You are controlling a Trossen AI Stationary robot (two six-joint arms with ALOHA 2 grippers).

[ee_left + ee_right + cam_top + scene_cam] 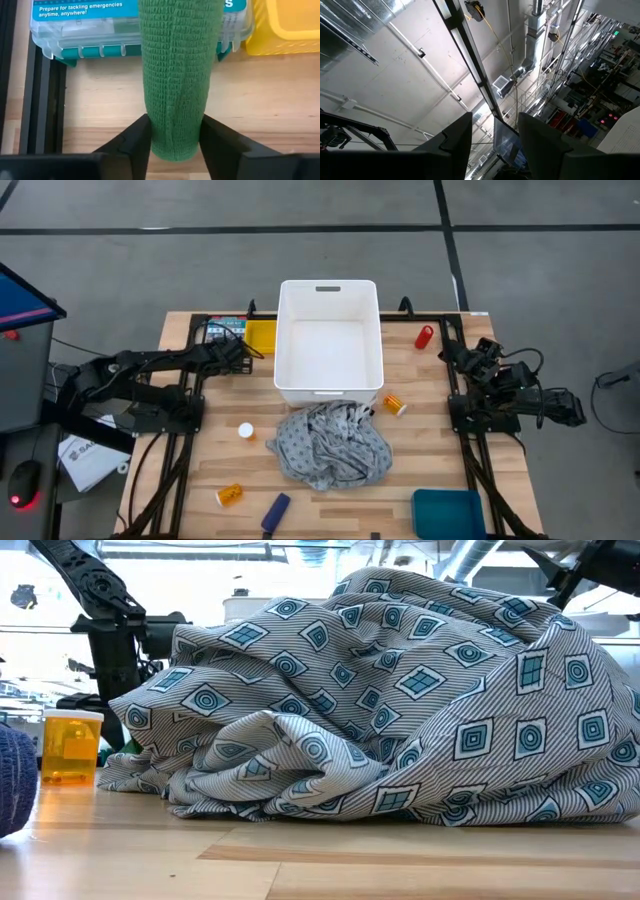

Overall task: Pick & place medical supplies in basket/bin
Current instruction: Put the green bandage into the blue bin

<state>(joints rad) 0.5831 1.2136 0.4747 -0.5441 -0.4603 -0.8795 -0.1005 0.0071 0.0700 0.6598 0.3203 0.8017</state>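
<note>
Table is pale matt wood planks. Grey patterned cloth is soft woven fabric, finely striped, crumpled; green roll looks rough knitted gauze, pinched between matt black plastic fingers. White bin is smooth plastic; orange pill bottle is glossy translucent plastic.

Three orange pill bottles, one red bottle, one cloth, one white bin.

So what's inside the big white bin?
Nothing shows inside the white bin; its floor looks bare from above. The grey patterned cloth lies on the table beside it, hiding whatever is underneath.
</note>
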